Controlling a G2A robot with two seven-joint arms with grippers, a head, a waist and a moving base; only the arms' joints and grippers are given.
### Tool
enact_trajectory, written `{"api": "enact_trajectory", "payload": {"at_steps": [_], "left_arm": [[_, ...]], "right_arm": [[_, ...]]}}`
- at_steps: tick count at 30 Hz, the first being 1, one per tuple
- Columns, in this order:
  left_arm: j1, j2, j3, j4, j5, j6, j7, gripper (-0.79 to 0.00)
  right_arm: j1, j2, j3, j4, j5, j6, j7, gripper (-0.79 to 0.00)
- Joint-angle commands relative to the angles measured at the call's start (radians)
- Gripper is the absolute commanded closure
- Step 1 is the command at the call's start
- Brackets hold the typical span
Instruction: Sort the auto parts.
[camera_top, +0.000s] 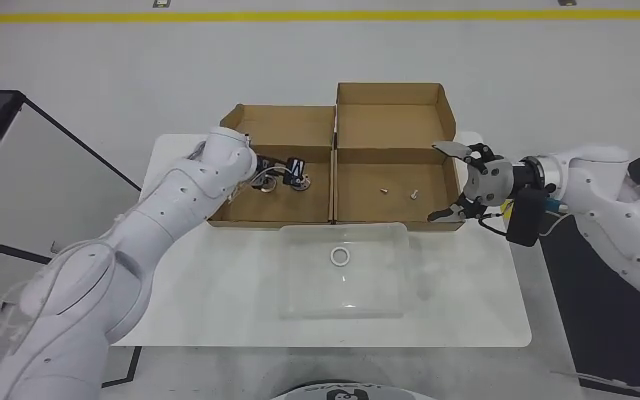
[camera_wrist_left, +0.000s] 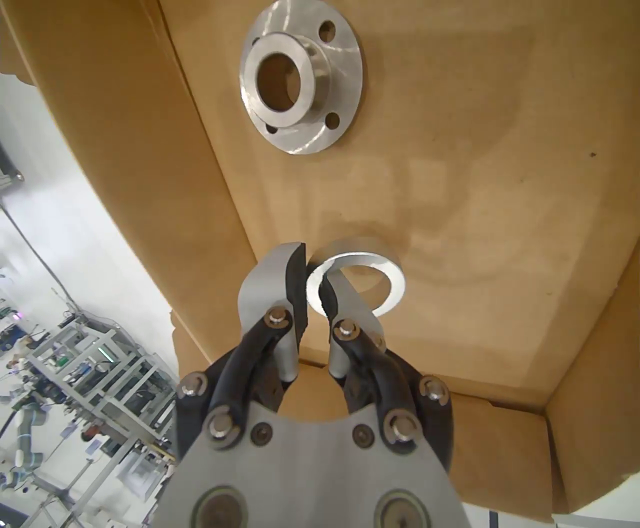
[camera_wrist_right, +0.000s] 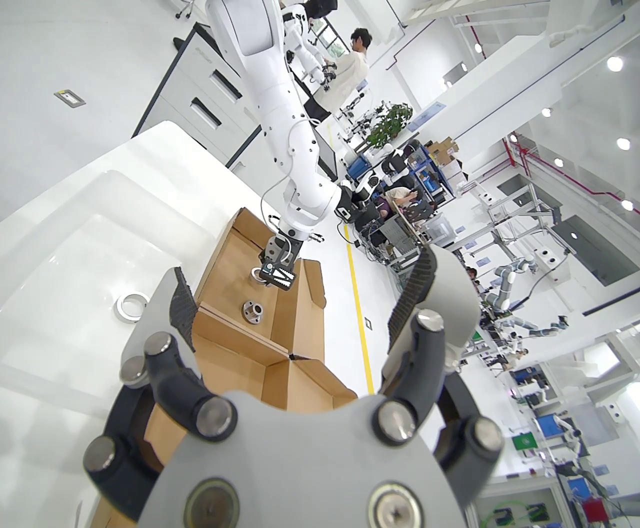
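Note:
My left gripper (camera_wrist_left: 313, 287) is down in the left cardboard box (camera_wrist_left: 500, 165), shut on the wall of a metal ring (camera_wrist_left: 387, 280), with one finger outside it and one through its hole. The ring lies at or just above the box floor. A metal flange (camera_wrist_left: 300, 75) with bolt holes lies on the floor beyond it. In the top view this gripper (camera_top: 295, 172) is at the middle of the left box (camera_top: 245, 125). My right gripper (camera_top: 455, 181) hangs open and holds nothing at the right box's (camera_top: 390, 120) outer edge. In the right wrist view its fingertips (camera_wrist_right: 182, 300) are spread wide.
A clear tray (camera_top: 300, 300) in front of the boxes holds one white ring (camera_top: 340, 257). Two small bolts (camera_top: 381, 188) lie in the right box. The white table (camera_top: 480, 310) has free room to the right of the tray.

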Motion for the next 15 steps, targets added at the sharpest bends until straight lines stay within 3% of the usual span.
{"api": "enact_trajectory", "payload": {"at_steps": [1,7,9,12,15], "left_arm": [[0.001,-0.005,0.003,0.012,0.008,0.0,0.005,0.0],[0.001,-0.021,0.009,0.053,0.026,0.003,0.025,-0.046],[0.001,-0.026,0.01,0.063,0.03,0.004,0.031,-0.105],[-0.002,-0.032,0.008,0.078,0.033,0.002,0.038,-0.274],[-0.01,-0.038,0.002,0.084,0.034,0.006,0.047,-0.576]], "right_arm": [[0.0,0.0,0.0,0.0,0.0,0.0,0.0,-0.785],[0.0,0.0,0.0,0.0,0.0,0.0,0.0,-0.785],[0.0,0.0,0.0,0.0,0.0,0.0,0.0,-0.785],[0.0,0.0,0.0,0.0,0.0,0.0,0.0,-0.785],[0.0,0.0,0.0,0.0,0.0,0.0,0.0,-0.785]]}}
